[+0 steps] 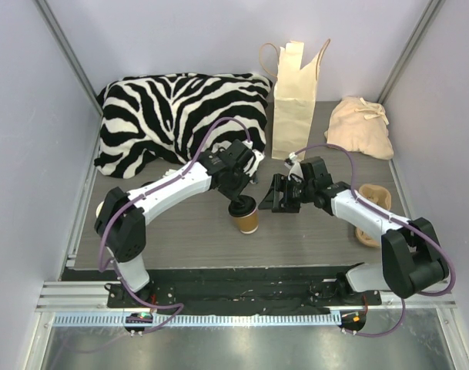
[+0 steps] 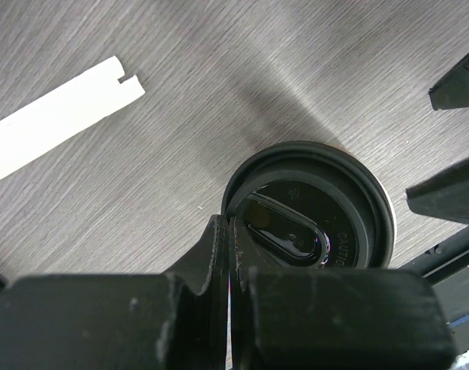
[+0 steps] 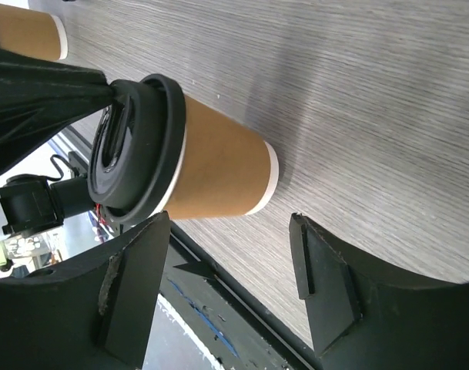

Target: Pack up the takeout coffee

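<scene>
The takeout coffee [image 1: 247,220], a brown kraft cup, stands upright mid-table with a black lid [image 1: 242,206] on top. It also shows in the right wrist view [image 3: 219,166] and, from above, in the left wrist view, where only its lid [image 2: 350,208] is seen. My left gripper [image 1: 238,199] is shut, its tips [image 2: 229,223] resting on the near edge of the lid. My right gripper [image 1: 274,194] is open and empty just right of the cup. In its wrist view [image 3: 226,223] the cup is just beyond the fingertips.
A tall paper bag [image 1: 294,100] stands at the back. A zebra cushion [image 1: 180,116] lies back left and a beige cloth pouch [image 1: 361,127] back right. A tan cardboard cup carrier [image 1: 370,212] sits by the right arm. Another brown cup with a white rim [image 3: 26,31] stands further off.
</scene>
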Motion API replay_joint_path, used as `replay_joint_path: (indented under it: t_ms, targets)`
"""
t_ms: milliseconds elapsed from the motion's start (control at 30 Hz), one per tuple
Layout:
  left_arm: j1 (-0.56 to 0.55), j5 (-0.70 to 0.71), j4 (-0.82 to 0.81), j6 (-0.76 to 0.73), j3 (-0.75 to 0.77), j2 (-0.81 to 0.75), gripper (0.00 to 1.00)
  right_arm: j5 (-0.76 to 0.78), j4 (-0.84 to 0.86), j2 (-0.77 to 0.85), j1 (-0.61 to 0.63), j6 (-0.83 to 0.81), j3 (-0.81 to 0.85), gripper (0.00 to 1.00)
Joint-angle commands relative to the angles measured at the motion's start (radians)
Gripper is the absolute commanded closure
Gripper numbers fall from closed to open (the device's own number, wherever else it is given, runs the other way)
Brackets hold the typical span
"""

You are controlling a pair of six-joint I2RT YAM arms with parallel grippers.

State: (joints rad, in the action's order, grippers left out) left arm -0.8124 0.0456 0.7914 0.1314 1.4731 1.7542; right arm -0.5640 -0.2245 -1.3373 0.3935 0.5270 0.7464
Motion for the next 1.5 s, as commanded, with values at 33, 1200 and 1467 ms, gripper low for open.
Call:
replay_joint_path:
  t_ms: [33, 1200, 1467]
  targets:
    - [-0.004, -0.004, -0.021, 0.025, 0.010, -0.024, 1.00, -0.048, 0.048, 0.003, -0.005, 0.005, 0.042, 0.28]
    - [0.014, -0.256, -0.044, 0.092, -0.023, -0.105, 1.00, -0.059, -0.055, 0.056, -0.005, -0.056, 0.008, 0.41]
    - [0.355, -0.397, -0.161, 0.110, -0.132, -0.259, 0.36, -0.018, -0.021, -0.006, -0.001, -0.068, 0.099, 0.36]
